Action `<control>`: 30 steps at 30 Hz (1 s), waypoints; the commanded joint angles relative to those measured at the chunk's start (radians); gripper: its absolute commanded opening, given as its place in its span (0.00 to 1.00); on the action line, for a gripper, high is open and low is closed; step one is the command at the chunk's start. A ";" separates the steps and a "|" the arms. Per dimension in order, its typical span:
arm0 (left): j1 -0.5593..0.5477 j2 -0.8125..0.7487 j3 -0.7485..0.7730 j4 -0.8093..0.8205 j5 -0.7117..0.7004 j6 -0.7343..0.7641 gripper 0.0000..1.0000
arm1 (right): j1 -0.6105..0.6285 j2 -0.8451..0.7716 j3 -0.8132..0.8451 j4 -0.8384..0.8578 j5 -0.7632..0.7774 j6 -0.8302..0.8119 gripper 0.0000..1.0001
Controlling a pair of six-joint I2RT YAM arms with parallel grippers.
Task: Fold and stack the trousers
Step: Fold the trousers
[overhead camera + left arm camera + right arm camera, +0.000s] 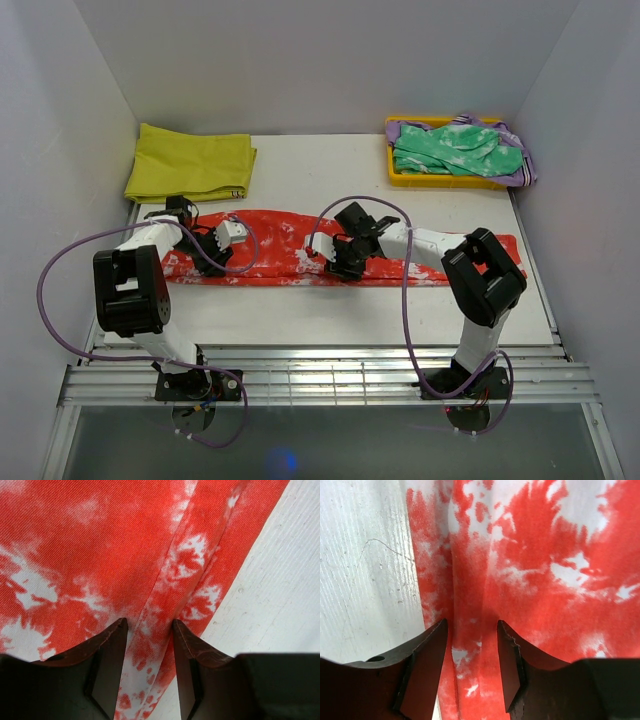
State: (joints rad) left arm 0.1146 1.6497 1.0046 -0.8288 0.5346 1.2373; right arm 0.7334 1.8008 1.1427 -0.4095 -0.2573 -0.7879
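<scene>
- Trousers (280, 250) are lying flat as one long red-orange strip with white blotches, running left to right across the middle of the white table (330, 315).
- We are seeing a raised crease running along the fabric close to one long edge in both wrist views. Bare tabletop is showing just past that edge.
- Left gripper (149, 622) is sitting down on the strip near its left end. Its jaws are standing apart and straddling the crease, tips on the cloth, and we are not seeing any fabric pinched.
- Right gripper (472, 622) is pressing down at about mid-length, toward the near edge. Its jaws are parted the same way, with the crease passing between them and nothing clamped.
- We are noting the right end of the strip passing under the right arm in the top view.
- Folded yellow cloth (190, 163) is lying at the far left, just behind the trousers' left end and apart from it.
- Yellow tray (440, 182) is sitting at the far right, well apart from the trousers. It is holding a green garment (455, 148) with white mottling.
- Purple cloth (522, 165) is spilling over the tray's right rim beneath the green one.
</scene>
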 commanded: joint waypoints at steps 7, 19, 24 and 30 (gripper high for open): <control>-0.001 -0.008 -0.003 0.007 0.027 0.007 0.53 | 0.023 0.025 -0.020 0.026 -0.007 0.001 0.47; 0.000 -0.079 -0.015 -0.058 0.058 0.106 0.35 | 0.024 -0.011 -0.003 0.041 0.069 0.032 0.08; 0.002 -0.074 0.000 -0.058 0.038 0.103 0.10 | 0.024 -0.035 0.017 -0.001 0.076 0.036 0.08; 0.023 -0.169 0.038 -0.101 0.042 0.154 0.00 | 0.023 -0.113 0.014 -0.072 0.115 0.009 0.08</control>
State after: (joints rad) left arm 0.1223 1.5871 1.0000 -0.8883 0.5476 1.3430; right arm 0.7597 1.7638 1.1347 -0.4122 -0.1894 -0.7635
